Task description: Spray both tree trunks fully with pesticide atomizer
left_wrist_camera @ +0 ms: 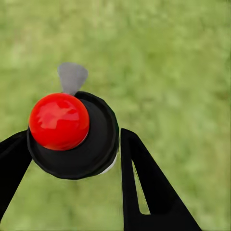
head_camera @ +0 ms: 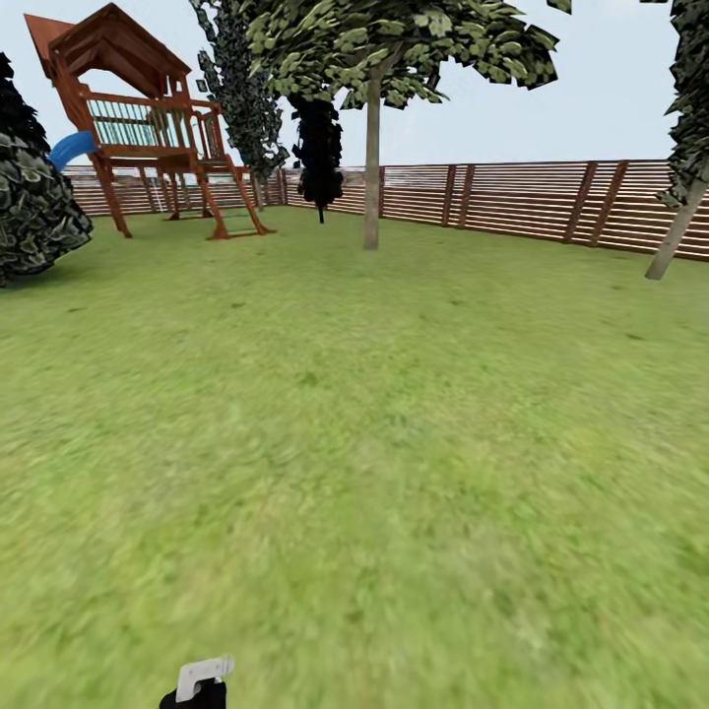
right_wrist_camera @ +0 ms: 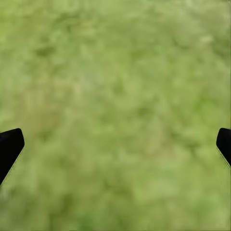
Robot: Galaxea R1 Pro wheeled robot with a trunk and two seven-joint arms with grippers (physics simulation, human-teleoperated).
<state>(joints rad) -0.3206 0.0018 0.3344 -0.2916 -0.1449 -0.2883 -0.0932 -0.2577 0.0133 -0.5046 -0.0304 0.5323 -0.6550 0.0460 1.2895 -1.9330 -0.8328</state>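
My left gripper [left_wrist_camera: 74, 138] is shut on the pesticide atomizer [left_wrist_camera: 72, 132], whose black round cap, red ball top and grey nozzle sit between the two black fingers, above blurred grass. A white and black piece of my left arm pokes up at the bottom edge of the head view. My right gripper [right_wrist_camera: 118, 142] is open over bare grass, nothing between its fingers. Far ahead stands a tree with a straight bare trunk [head_camera: 372, 167] under a leafy crown. A second tree's trunk [head_camera: 677, 231] leans at the right edge. No mist shows.
Green lawn [head_camera: 374, 423] stretches ahead to a brown slatted fence [head_camera: 512, 202]. A wooden play tower with a blue slide [head_camera: 148, 128] stands at the back left, a dark bush [head_camera: 34, 197] at the left edge, and dark narrow trees [head_camera: 317, 158] by the fence.
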